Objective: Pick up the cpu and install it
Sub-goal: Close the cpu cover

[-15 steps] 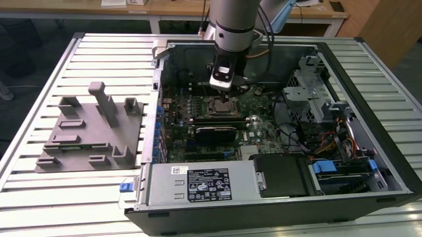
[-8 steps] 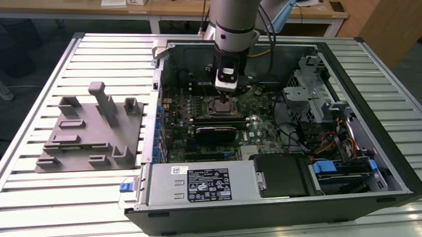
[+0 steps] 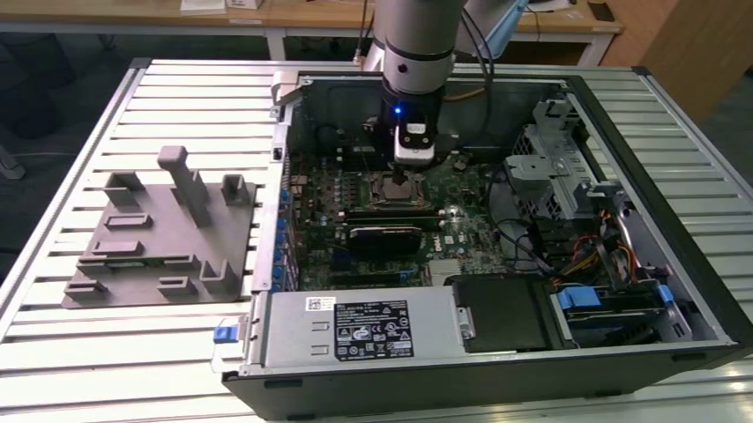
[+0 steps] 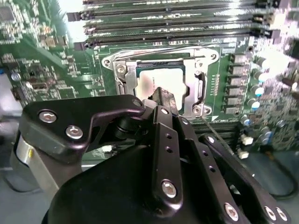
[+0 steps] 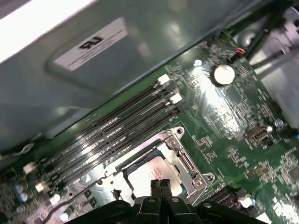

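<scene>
From the exterior view's left: grey fixture (image 3: pixel 153 264), open computer case (image 3: pixel 495 379), gripper (image 3: pixel 401 179) over the motherboard (image 3: pixel 459 233); in both wrist views, fingertips (image 5: pixel 155 189) pinched together, empty (hiding one edge), close over the cpu (image 5: pixel 145 176) (image 4: pixel 148 84) lying in its socket frame (image 5: pixel 184 163).

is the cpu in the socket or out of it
In. The cpu lies flat inside the metal socket frame in both wrist views, with the hand right over it. Fully seated or not: cannot tell.
</scene>
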Controlling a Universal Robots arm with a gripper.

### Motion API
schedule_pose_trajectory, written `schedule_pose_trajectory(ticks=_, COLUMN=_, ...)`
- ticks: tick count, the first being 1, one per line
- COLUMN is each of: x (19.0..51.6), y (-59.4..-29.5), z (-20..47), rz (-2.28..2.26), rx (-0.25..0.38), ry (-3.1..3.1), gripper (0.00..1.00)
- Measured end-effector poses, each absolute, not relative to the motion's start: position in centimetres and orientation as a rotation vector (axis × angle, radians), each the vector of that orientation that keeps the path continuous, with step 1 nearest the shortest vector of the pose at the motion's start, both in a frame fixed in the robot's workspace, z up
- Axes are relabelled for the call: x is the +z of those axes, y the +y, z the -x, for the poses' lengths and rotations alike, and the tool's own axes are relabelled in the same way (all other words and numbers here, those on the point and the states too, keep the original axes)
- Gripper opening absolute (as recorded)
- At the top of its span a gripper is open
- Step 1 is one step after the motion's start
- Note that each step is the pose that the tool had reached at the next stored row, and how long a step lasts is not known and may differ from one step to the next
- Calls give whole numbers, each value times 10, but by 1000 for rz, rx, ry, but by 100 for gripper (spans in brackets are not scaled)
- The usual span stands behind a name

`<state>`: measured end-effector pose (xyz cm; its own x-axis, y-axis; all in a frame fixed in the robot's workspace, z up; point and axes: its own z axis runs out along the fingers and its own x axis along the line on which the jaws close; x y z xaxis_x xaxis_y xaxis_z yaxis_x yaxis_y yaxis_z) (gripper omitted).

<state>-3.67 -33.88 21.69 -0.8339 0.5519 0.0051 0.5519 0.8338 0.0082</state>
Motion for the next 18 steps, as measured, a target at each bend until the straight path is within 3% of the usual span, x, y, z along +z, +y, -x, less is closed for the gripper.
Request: schedule_pose_trajectory(ticks=18, x=215, y=-339, z=37, rz=443, rx=-12, ry=-3107, gripper=11)
